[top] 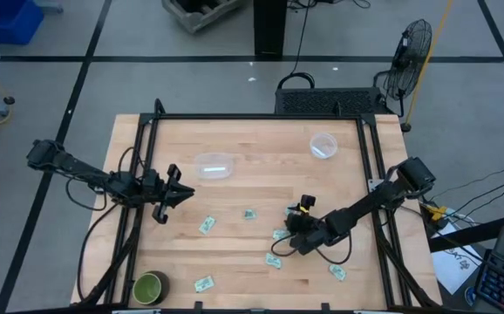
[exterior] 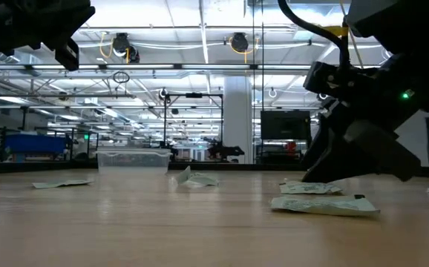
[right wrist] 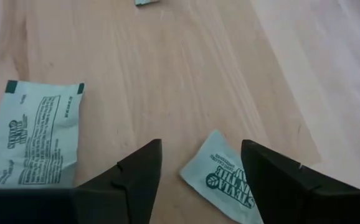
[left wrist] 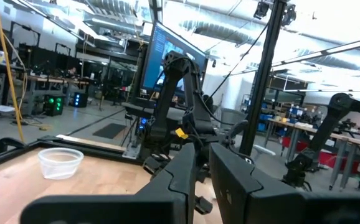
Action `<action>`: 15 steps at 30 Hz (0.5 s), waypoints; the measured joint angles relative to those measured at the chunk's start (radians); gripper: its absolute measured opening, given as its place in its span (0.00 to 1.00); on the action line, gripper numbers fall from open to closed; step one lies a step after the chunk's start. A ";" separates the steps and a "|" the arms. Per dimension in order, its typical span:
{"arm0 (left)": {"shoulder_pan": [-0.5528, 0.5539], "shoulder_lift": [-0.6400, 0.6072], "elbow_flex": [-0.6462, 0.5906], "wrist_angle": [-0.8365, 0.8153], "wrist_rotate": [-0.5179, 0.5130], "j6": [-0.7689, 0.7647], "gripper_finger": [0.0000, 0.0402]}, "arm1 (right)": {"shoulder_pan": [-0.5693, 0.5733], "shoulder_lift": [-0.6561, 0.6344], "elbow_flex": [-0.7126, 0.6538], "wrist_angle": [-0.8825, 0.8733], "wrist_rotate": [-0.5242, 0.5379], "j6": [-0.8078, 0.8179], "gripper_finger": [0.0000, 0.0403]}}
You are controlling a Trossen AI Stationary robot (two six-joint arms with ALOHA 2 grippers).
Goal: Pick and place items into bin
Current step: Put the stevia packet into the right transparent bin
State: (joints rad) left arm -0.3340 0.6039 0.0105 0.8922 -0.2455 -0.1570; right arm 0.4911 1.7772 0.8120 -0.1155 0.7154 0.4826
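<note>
Wooden table (top: 252,183), packets scattered over its near half. Right gripper (right wrist: 198,165) low over one packet (right wrist: 227,177), fingers spread wide, packet lying flat between them, not gripped. Second packet (right wrist: 33,134) just beside. Left gripper (top: 175,194) raised at the table's left edge; fingers nearly together, nothing held. Clear bin (top: 214,165) well apart, toward the far side.

A big industrial lab hall: exposed ceiling ducts (left wrist: 114,7), workbenches (left wrist: 33,79), monitors (exterior: 285,124), a floor fan (top: 406,54).
</note>
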 joint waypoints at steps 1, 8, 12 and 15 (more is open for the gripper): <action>0.000 0.000 0.000 0.000 0.000 -0.002 0.13 | 0.000 0.000 0.000 -0.001 -0.001 0.006 0.51; 0.000 0.000 0.000 0.000 0.000 -0.003 0.13 | -0.009 0.000 0.001 -0.036 -0.011 0.080 0.41; 0.000 0.000 0.000 0.000 0.000 -0.003 0.13 | -0.013 0.001 0.001 -0.046 -0.012 0.084 0.36; 0.000 0.000 0.000 0.000 0.000 -0.003 0.13 | -0.013 0.001 0.001 -0.049 -0.011 0.084 0.32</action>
State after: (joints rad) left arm -0.3340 0.6037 0.0105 0.8921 -0.2455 -0.1600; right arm 0.4778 1.7782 0.8128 -0.1649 0.7044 0.5663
